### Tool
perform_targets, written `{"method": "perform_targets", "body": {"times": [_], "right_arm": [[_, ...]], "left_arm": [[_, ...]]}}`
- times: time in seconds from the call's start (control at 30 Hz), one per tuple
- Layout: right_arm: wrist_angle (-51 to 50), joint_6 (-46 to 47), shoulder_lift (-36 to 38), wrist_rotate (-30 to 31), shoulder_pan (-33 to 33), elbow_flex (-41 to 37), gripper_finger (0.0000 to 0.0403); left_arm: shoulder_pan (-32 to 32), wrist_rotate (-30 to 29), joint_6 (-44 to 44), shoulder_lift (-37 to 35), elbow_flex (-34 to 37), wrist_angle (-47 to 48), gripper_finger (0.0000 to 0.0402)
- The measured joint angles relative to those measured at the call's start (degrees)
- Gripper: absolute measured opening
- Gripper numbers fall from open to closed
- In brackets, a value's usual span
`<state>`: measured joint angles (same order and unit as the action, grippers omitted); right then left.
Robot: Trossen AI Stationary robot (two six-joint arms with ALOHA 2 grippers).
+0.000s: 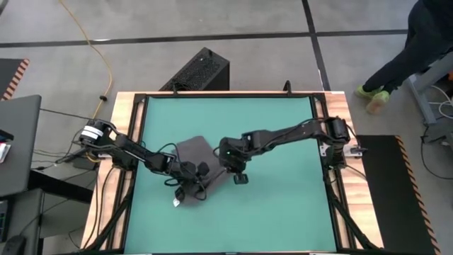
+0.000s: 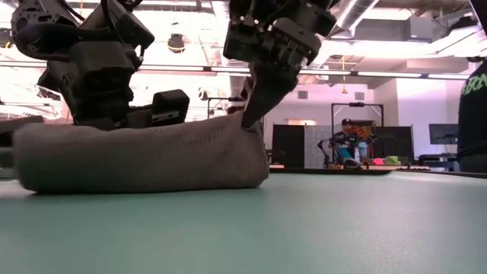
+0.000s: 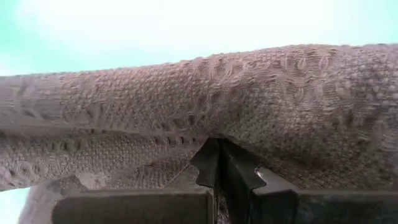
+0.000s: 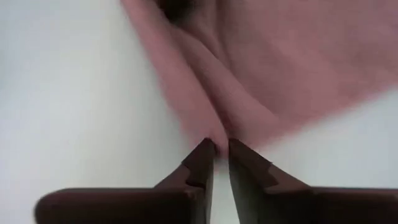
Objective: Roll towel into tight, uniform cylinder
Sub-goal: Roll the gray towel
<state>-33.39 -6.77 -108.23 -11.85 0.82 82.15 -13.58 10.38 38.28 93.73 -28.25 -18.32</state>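
A grey towel (image 1: 195,164) lies partly rolled near the middle of the teal mat (image 1: 276,205). The left gripper (image 3: 217,152) is pressed shut on its cloth, while the right gripper (image 4: 221,148), fingers slightly parted, meets the towel's edge.

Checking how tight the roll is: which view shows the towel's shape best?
The low view: the towel lies as one long roll. The high view has arms across it; both wrist views show only close-up cloth.
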Motion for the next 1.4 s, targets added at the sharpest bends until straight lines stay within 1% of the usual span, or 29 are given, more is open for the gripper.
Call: {"method": "perform_targets", "body": {"times": [0.07, 0.13, 0.27, 0.33, 0.5, 0.6, 0.73, 0.77, 0.83, 0.87, 0.9, 0.93, 1.0, 1.03, 1.17, 1.23, 1.27, 1.4], "right_arm": [[0.0, -0.6, -0.4, 0.7, 0.0, 0.0, 0.0076], [0.0, -1.4, -0.7, -0.1, -0.4, 0.0, 0.0081], [0.0, -3.6, -0.6, -4.4, -0.9, 0.0, 0.0085], [-0.6, -3.6, -0.5, -5.6, -0.7, 0.0, 0.0085], [-9.3, -2.8, -0.5, -6.6, 0.7, 0.0, 0.0087], [-10.6, -2.4, -0.5, -7.7, 3.4, 0.0, 0.0091], [-7.2, -4.0, -0.2, -6.5, 7.3, 0.0, 0.0105], [-6.6, -4.8, 0.0, -4.4, 7.9, 0.0, 0.0108], [-6.1, -7.7, 0.0, 1.7, 8.0, 0.1, 0.0112], [-5.1, -9.5, 0.0, 4.8, 7.7, 0.0, 0.0112], [-2.7, -11.2, -0.1, 6.7, 7.2, 0.0, 0.0111], [0.2, -12.7, -0.1, 6.7, 6.4, 0.0, 0.011], [4.8, -15.3, -0.1, 4.3, 4.7, 0.0, 0.0108], [6.0, -16.3, -0.1, 3.2, 3.8, 0.1, 0.0108], [6.3, -22.2, -1.6, 2.9, 0.1, 0.0, 0.0108], [11.4, -24.7, -2.9, 2.8, -1.9, 0.0, 0.0108], [12.2, -26.0, -2.9, 2.3, -2.8, 0.0, 0.0107], [18.7, -28.1, -5.6, -2.8, -6.1, 0.3, 0.0107]], "left_arm": [[-0.1, 2.9, 0.0, 0.0, 0.0, 0.5, 0.0], [-0.2, 4.4, 0.0, 0.0, 0.0, 0.7, 0.0], [-0.3, 4.4, -0.2, 0.0, 0.0, 0.7, 0.0], [-0.3, 4.2, -0.9, 0.0, 0.0, 0.7, 0.0], [-0.3, 3.6, -2.5, 0.0, 0.0, 1.3, 0.0], [-0.3, 3.3, -2.5, -0.1, -0.1, 1.9, 0.0], [-0.3, 2.6, -2.4, -0.1, -0.1, 2.0, 0.0], [-0.4, 2.1, -2.2, -0.1, -0.1, 2.1, 0.0], [-0.8, 0.7, -2.0, -0.1, -0.1, 2.1, 0.0], [-1.1, 0.3, -2.0, -0.1, -0.1, 2.1, 0.0], [-1.2, -0.2, -1.9, -0.1, -0.1, 2.1, 0.0], [-1.4, -0.5, -1.8, -0.1, -0.1, 2.1, 0.0], [-1.8, -1.1, -1.5, -0.2, -0.1, 2.2, 0.0], [-2.0, -1.7, -1.5, -0.2, -0.1, 2.3, 0.0], [-2.8, -3.9, -1.0, -0.2, -0.1, 2.7, 0.0], [-2.9, -4.1, 0.2, -0.2, -0.2, 2.7, 0.0], [-2.9, -4.2, 0.3, -0.2, -0.2, 2.7, 0.0], [-3.0, -5.0, -0.5, -0.9, -0.1, 3.0, 0.0]]}}
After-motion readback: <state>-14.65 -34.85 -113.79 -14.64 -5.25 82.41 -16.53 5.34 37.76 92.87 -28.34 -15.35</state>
